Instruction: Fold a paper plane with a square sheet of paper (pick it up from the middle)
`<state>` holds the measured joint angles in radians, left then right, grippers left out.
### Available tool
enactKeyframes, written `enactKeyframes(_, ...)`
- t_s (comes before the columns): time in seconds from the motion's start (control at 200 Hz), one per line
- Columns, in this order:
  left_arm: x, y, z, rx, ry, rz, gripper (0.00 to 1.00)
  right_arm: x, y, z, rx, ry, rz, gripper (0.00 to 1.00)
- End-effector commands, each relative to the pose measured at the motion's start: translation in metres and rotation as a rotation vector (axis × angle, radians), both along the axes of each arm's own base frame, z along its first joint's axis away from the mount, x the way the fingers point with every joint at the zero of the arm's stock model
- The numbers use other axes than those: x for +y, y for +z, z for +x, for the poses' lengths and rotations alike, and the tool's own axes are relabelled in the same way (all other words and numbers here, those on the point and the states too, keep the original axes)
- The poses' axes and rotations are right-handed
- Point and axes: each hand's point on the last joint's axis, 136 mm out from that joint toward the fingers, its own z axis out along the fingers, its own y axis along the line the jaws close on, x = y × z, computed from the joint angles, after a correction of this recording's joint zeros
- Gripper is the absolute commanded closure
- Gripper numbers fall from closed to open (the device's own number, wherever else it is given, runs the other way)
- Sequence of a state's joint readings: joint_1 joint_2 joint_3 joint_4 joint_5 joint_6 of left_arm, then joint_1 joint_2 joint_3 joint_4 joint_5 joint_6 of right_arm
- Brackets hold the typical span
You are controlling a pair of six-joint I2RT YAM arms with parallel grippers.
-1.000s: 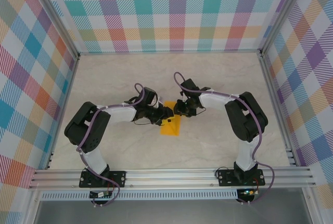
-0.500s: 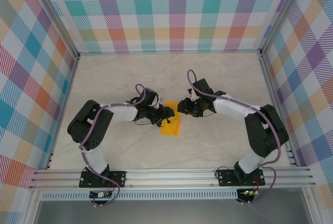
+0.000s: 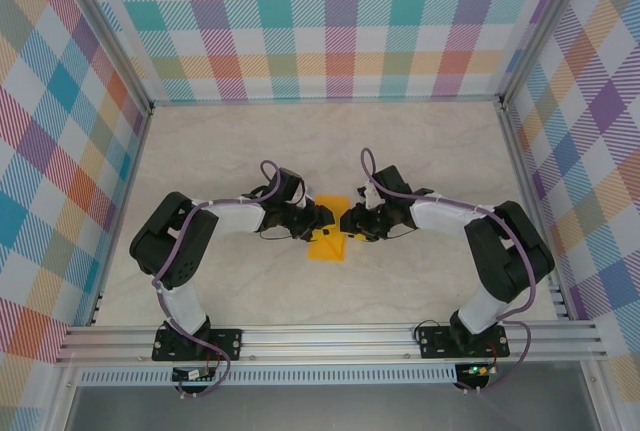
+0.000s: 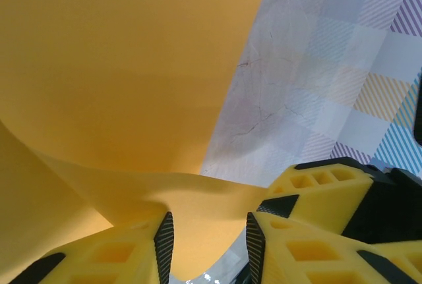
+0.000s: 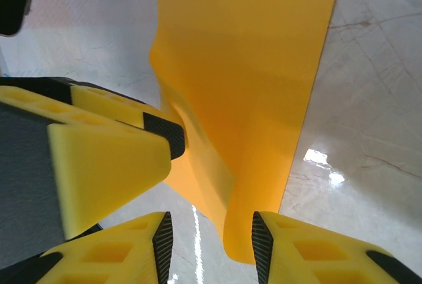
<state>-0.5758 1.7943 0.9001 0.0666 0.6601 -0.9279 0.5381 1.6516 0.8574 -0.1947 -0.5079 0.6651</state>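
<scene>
The left fingers (image 4: 119, 257) are standing spread around a curled edge of the paper (image 4: 119, 66). The right fingers (image 5: 310, 251) are straddling its raised fold, also spread.

You have nothing to read here: no text, label, brand, number or sign is legible in any view. The square sheet of paper (image 5: 244, 66) is plain orange-yellow on every face you can see.
</scene>
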Motion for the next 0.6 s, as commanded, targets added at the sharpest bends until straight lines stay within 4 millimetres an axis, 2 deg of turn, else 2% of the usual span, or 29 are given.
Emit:
enactKeyframes(0.0, -0.007, 0.002, 0.003, -0.014, -0.006, 0.003, 0.64, 0.009, 0.001, 0.008, -0.001, 0.005, 0.027, 0.63)
enactKeyframes(0.195, -0.008, 0.002, 0.003, -0.011, -0.01, 0.002, 0.65, 0.014, 0.002, 0.013, -0.017, 0.008, 0.053, 0.71)
enactKeyframes(0.435, -0.009, 0.007, 0.004, -0.018, -0.015, -0.01, 0.66, 0.01, -0.008, 0.017, -0.017, -0.004, 0.006, 0.88)
enactKeyframes(0.595, -0.019, 0.019, 0.003, -0.025, -0.035, -0.088, 0.66, 0.004, -0.015, 0.02, -0.03, -0.007, -0.044, 0.89)
